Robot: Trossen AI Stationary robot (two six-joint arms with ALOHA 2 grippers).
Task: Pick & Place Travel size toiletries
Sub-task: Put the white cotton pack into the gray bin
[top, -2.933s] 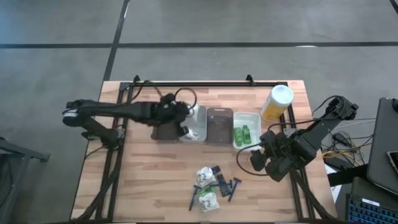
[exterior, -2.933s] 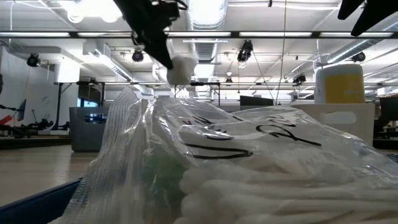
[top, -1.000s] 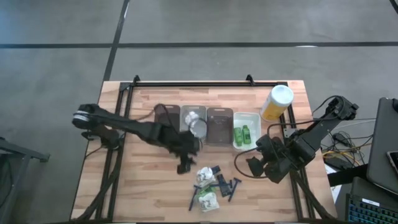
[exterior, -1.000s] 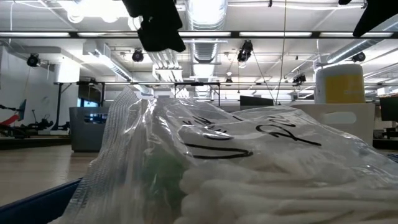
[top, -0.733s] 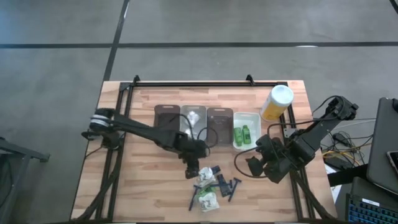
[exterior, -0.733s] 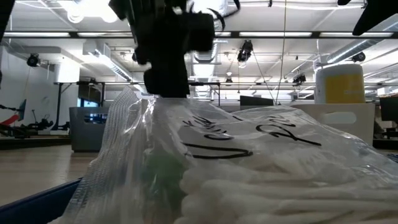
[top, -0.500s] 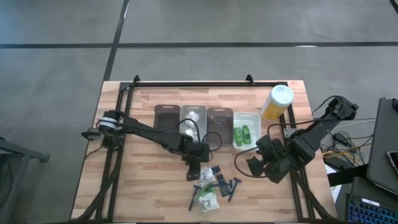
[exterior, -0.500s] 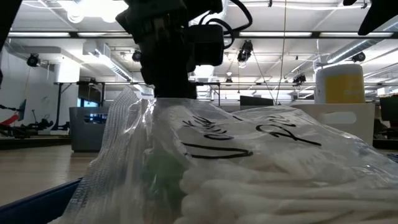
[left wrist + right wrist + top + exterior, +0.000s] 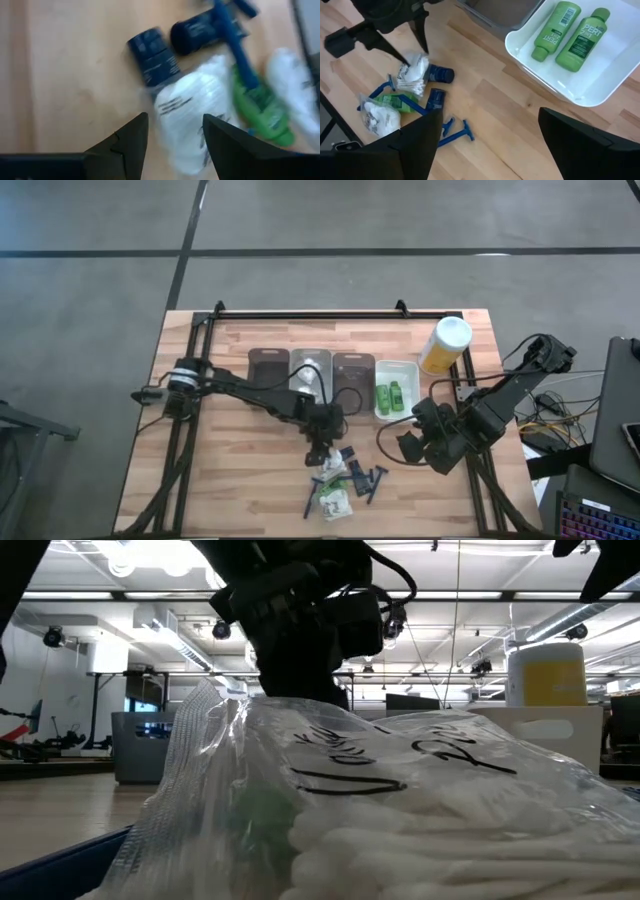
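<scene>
The toiletries lie in a loose pile (image 9: 342, 476) on the wood near the table's front edge: white packets (image 9: 415, 67), a green tube (image 9: 395, 102), dark blue razors (image 9: 457, 132) and dark pieces (image 9: 440, 74). My left gripper (image 9: 320, 454) slants down at the pile's far left side, open. In the left wrist view one white packet (image 9: 190, 115) shows just past the gripper (image 9: 175, 117) and between its fingertips. My right gripper (image 9: 413, 446) hangs open to the right of the pile, and nothing is between its fingers (image 9: 405, 150). My left gripper slants down from the table's far left onto the white packet's end nearest the trays. I cannot tell whether its fingertips (image 9: 420, 56) touch the packet, which lies flat on the table.
Along the far side runs a row of trays: a brown one (image 9: 268, 368), a clear one (image 9: 310, 368), another brown one (image 9: 352, 375), and a white tray (image 9: 408, 370) with two green tubes (image 9: 570, 30). A yellow bottle (image 9: 445, 345) stands at the far right. Close to the low camera lies a clear swab bag (image 9: 400, 810).
My left gripper has gone from beside the trays toward the table's near edge and to the right. It has come down to the pile's white packet and its fingers have opened. The pile has not moved.
</scene>
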